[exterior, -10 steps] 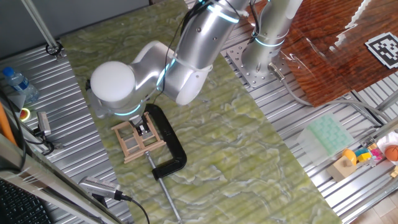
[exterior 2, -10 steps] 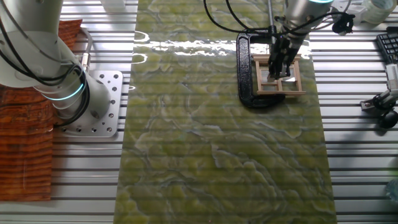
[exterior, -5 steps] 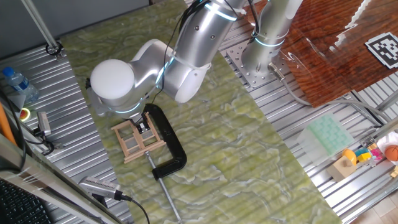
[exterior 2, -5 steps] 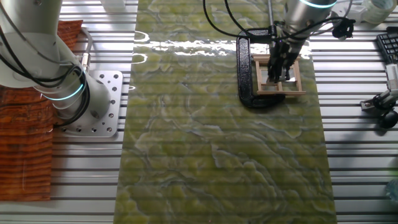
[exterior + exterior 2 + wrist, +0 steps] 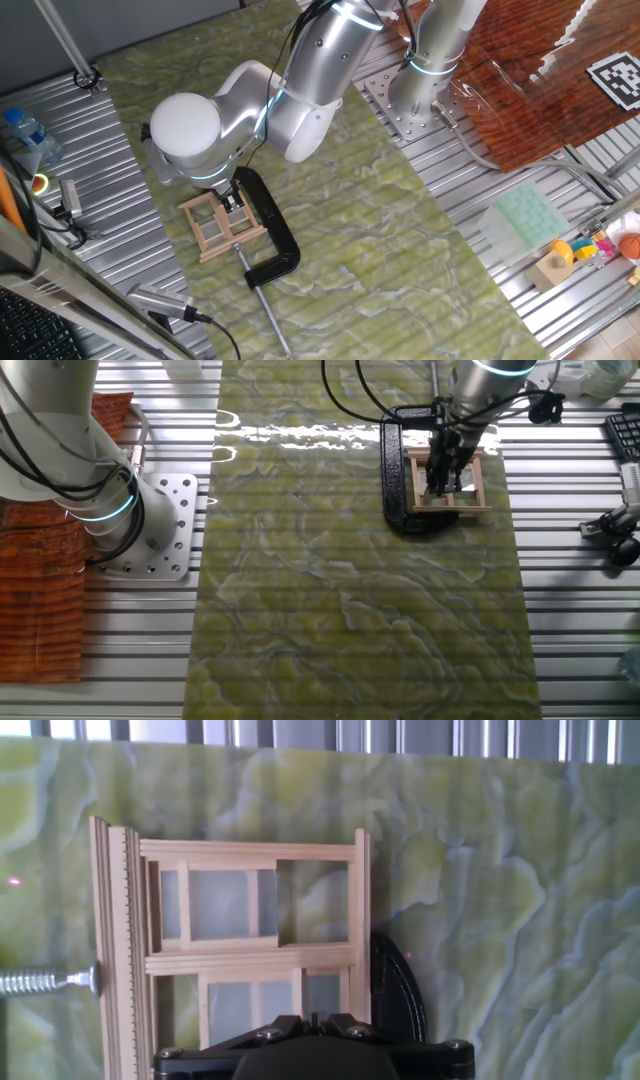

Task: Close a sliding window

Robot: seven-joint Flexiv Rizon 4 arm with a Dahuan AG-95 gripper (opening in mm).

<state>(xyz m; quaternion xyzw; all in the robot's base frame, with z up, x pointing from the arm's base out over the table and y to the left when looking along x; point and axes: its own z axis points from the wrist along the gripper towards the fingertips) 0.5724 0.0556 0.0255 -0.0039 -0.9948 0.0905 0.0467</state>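
In one fixed view we see the small square window of pale unpainted wood (image 5: 212, 226) lying flat on the green marbled mat (image 5: 400, 240) that covers the tabletop (image 5: 90, 130). A black C-clamp with a metal screw (image 5: 271, 235) grips its near edge. The silver arm's gripper (image 5: 233, 203) reaches down onto the window, touching its frame; from here we cannot tell how the jaws stand.

In the other fixed view the gripper (image 5: 438, 482) stands upright over the window (image 5: 448, 482), its dark fingers inside the frame. The clamp (image 5: 398, 470) wraps the window's left side. The jaws look close together, but we cannot tell whether they pinch anything.

In the hand view the window (image 5: 235, 955) fills the left half. We count 2 sashes: the upper sits to the left, the lower towards the right. The clamp's screw tip (image 5: 45, 981) presses the frame's left edge. The black gripper body (image 5: 315, 1050) hides the jaws.
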